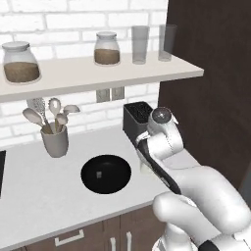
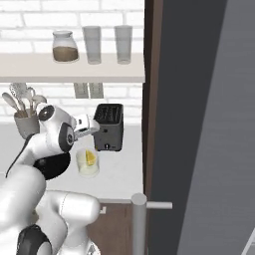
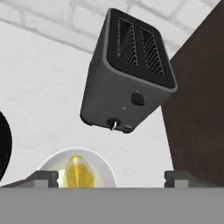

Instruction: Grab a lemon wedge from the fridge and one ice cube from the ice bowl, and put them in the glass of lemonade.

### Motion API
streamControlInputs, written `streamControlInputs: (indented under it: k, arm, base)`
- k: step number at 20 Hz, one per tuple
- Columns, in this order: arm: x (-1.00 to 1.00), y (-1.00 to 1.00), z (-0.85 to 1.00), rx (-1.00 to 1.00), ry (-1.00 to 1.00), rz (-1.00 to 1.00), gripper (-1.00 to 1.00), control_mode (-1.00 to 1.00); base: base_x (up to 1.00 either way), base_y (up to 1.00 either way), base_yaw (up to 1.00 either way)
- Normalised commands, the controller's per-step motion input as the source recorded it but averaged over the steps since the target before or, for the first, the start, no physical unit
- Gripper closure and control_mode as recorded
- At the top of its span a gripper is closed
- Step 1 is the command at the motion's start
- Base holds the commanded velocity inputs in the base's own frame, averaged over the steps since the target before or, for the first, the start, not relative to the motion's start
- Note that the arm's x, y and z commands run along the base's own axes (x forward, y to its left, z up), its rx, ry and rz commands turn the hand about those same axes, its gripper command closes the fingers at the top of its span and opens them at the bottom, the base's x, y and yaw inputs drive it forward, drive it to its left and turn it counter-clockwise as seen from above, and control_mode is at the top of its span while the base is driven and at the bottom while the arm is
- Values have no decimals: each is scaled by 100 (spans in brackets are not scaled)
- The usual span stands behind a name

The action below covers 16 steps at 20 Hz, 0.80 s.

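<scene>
- The tool [image 3: 111,177] stands wide, holding nothing, its tips either side above the glass [image 3: 46,164].
- The lemon wedge [image 2: 90,158] sits in the glass [image 2: 87,163], on the tabletop [image 2: 119,169] just before the toaster [image 2: 109,126].
- The ice cube [image 1: 99,174] lies in the black bowl [image 1: 106,174], left of the arm.
- The utensil cup [image 1: 54,140] stands near the bowl, toward the brick wall.

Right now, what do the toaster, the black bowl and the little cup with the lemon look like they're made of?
The toaster: probably dark grey metal or plastic, matte, with only a soft sheen. The ice bowl: all black and dull, maybe ceramic or plastic; hard to tell. The glass of lemonade: clear glass, since the lemon wedge shows through its wall.
</scene>
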Motion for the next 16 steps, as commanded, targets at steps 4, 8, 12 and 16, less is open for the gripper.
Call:
streamControlInputs:
  k: [4,8,12,16]
  arm:
    - [-100,-29,66,4,-56,0,-100,-100]
    - [-100,-51,76,23,-66,0,-100,-100]
    - [-100,-30,100,29,-60,0,-100,-100]
    - [-100,-38,100,34,-43,1,-100,-100]
  base:
    - [0,0,0]
    - [0,0,0]
    - [0,0,0]
    - [0,0,0]
